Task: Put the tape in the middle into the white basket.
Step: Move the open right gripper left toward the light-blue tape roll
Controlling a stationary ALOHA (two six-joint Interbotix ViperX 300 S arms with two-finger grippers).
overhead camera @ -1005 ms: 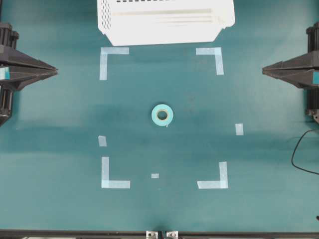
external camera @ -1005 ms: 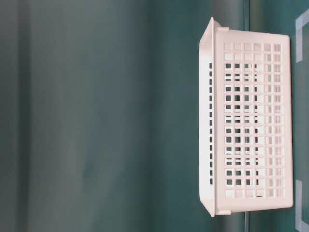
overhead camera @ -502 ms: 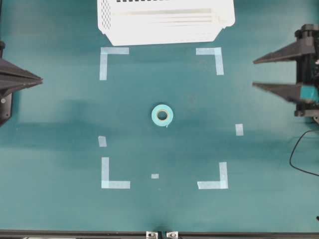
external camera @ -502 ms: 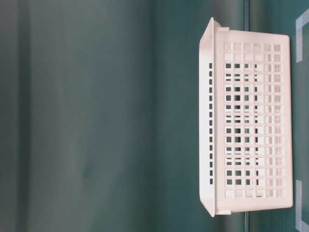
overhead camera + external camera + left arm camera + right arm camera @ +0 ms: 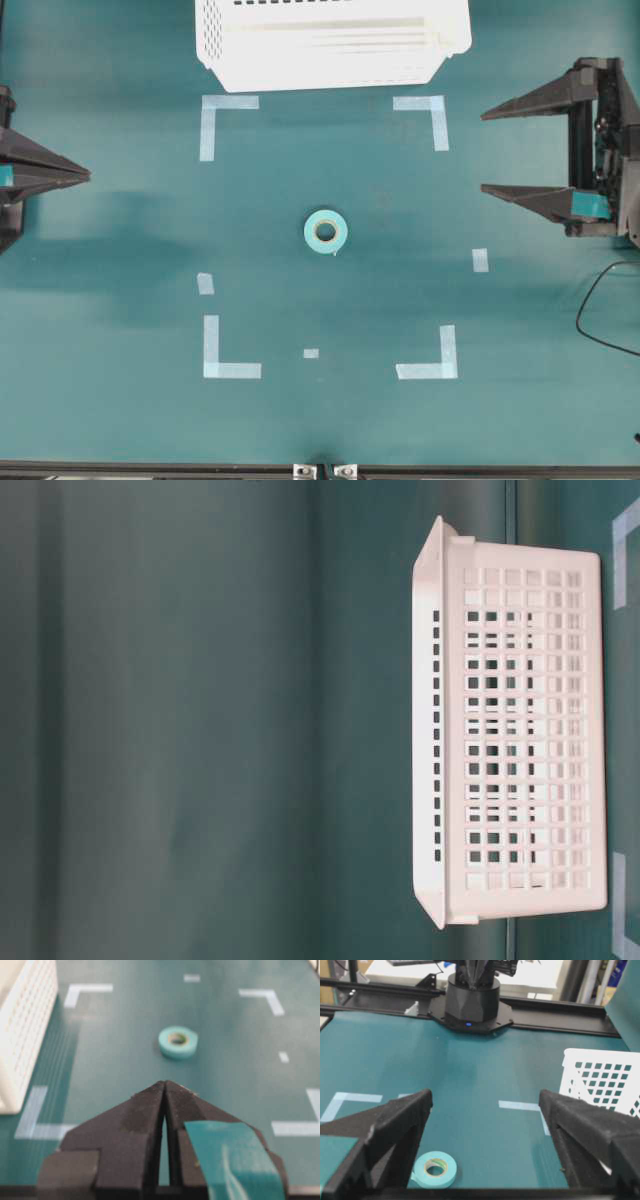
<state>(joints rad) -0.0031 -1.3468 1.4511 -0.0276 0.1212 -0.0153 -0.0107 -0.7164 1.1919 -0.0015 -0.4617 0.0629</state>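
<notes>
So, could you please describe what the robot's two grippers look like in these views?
Both are matte black. The left gripper has long wedge-shaped fingers tapering to a point, with a strip of teal tape stuck on one finger. The right gripper has the same black tapered fingers, also with a teal patch, and a thin black cable loops on the table beside it.

The left end effector (image 5: 165,1091), tips pressed together, points toward the tape (image 5: 178,1041) lying flat ahead.
</notes>
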